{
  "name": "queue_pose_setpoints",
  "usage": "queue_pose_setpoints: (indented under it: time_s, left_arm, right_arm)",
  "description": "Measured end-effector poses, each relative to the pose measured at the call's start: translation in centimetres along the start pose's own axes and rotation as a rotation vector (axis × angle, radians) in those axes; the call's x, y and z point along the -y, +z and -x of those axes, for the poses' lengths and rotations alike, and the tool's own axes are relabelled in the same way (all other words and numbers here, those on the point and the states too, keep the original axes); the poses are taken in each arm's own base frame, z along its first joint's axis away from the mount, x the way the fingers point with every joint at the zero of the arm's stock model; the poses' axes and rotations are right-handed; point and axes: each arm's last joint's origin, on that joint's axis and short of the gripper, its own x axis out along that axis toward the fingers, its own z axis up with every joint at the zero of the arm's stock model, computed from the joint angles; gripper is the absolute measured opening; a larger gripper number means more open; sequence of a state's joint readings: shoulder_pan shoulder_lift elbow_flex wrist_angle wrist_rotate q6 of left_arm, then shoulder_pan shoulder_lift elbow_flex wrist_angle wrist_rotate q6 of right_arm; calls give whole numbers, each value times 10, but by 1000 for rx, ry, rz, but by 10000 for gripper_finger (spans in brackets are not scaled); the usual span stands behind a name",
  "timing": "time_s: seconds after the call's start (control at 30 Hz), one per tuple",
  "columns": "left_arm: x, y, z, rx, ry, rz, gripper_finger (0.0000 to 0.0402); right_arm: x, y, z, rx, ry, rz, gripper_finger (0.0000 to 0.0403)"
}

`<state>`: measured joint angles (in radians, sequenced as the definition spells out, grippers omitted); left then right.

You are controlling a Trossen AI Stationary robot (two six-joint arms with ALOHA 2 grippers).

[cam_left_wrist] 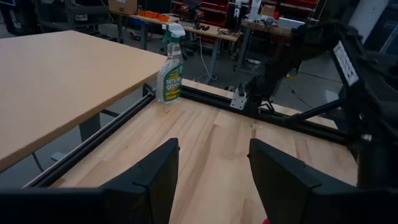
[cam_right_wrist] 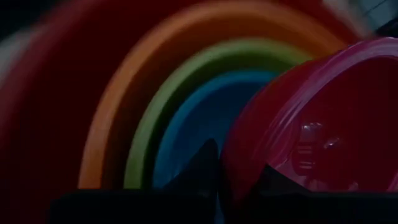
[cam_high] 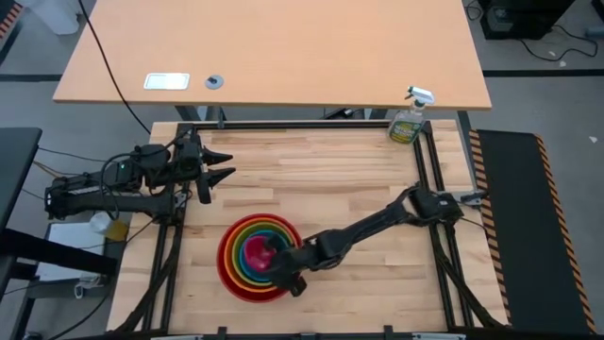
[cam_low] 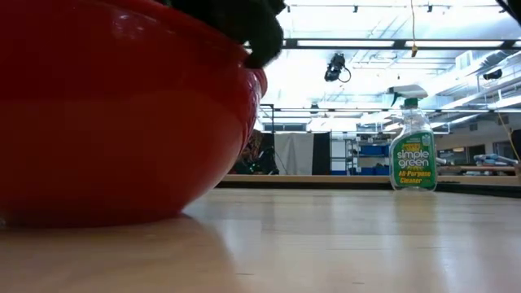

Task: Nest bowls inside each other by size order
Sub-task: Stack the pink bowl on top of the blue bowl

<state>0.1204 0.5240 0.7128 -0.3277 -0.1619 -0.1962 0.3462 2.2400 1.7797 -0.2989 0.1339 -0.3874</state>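
Observation:
Five bowls sit nested at the table's near middle: red (cam_high: 224,266) outermost, then orange (cam_high: 232,242), lime green (cam_right_wrist: 163,106), blue (cam_right_wrist: 199,121), and magenta pink (cam_high: 257,253) innermost. The red bowl (cam_low: 114,114) rests on the table by its base. My right gripper (cam_high: 281,266) reaches over the stack from the right and is shut on the magenta bowl (cam_right_wrist: 323,124). My left gripper (cam_high: 226,162) is open and empty at the table's far left, apart from the bowls. My right gripper has the magenta bowl's wall near its rim (cam_right_wrist: 245,149) between its fingers, one finger (cam_right_wrist: 205,165) outside toward the blue bowl and one (cam_right_wrist: 277,180) inside. The fingers slant down from the table's right. The bowl lies within the blue bowl; whether it is lifted I cannot tell.
A spray bottle (cam_high: 409,121) of green cleaner stands at the table's far right corner; it also shows in the low view (cam_low: 413,146) and the left wrist view (cam_left_wrist: 170,65). A larger desk (cam_high: 274,47) lies beyond the far edge. Bare wood (cam_high: 377,283) lies right of the bowls.

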Motion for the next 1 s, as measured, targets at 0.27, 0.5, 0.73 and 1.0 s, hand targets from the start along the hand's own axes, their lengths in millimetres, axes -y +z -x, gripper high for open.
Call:
queue_pose_setpoints:
  time_s: [0.27, 0.5, 0.73, 1.0]
  left_arm:
    - [0, -1, 0, -13, 3, 11, 199]
    - [0, -1, 0, -14, 3, 16, 199]
    - [0, -1, 0, -14, 2, 17, 199]
    - [0, -1, 0, -13, 2, 19, 199]
  right_arm:
    - [6, 1, -15, -74, 13, 5, 75]
    - [9, 2, -13, -76, 12, -4, 122]
    - [16, 17, 1, -81, 21, -17, 153]
    - [24, 35, 24, -120, 58, -69, 156]
